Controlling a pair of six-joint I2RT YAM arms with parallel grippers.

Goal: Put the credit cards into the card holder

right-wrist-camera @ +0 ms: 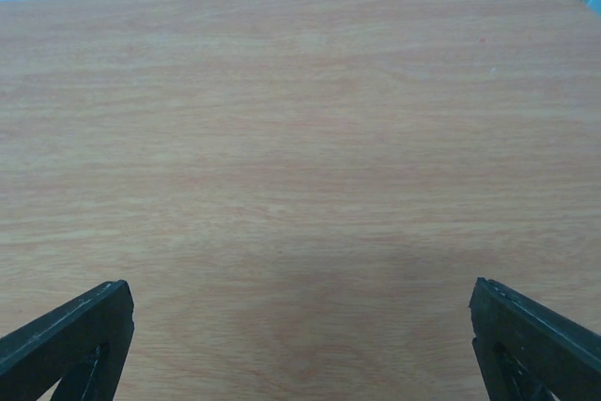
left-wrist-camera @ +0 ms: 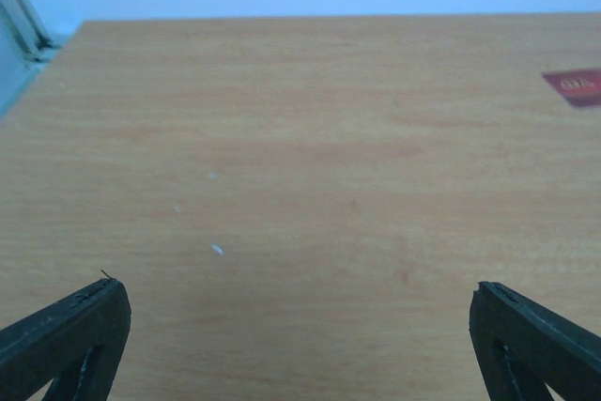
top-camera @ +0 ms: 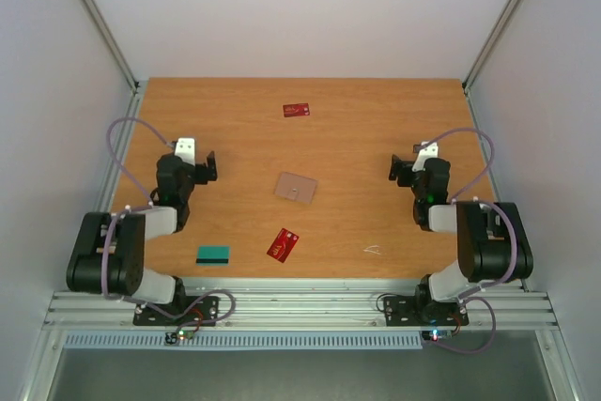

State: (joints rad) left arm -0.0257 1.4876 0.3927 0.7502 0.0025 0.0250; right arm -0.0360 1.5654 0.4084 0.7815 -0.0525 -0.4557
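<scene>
No card looks to be in the holder yet, so I judge the first pick is still ahead. Nearest the arm bases, the teal-green card and a red card lie flat on the bench, near each other. The tan card holder sits mid-bench, between the left claw and the right claw, both spread wide and empty. The second red card lies farthest. The next move calls for lowering a claw onto a thin card's edges.

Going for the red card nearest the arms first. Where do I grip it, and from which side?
Probably from straight above with the left claw, open now: the near red card lies flat and thin on the table, turned diagonally. Pinch across its two long edges, wrist turned to match.
</scene>
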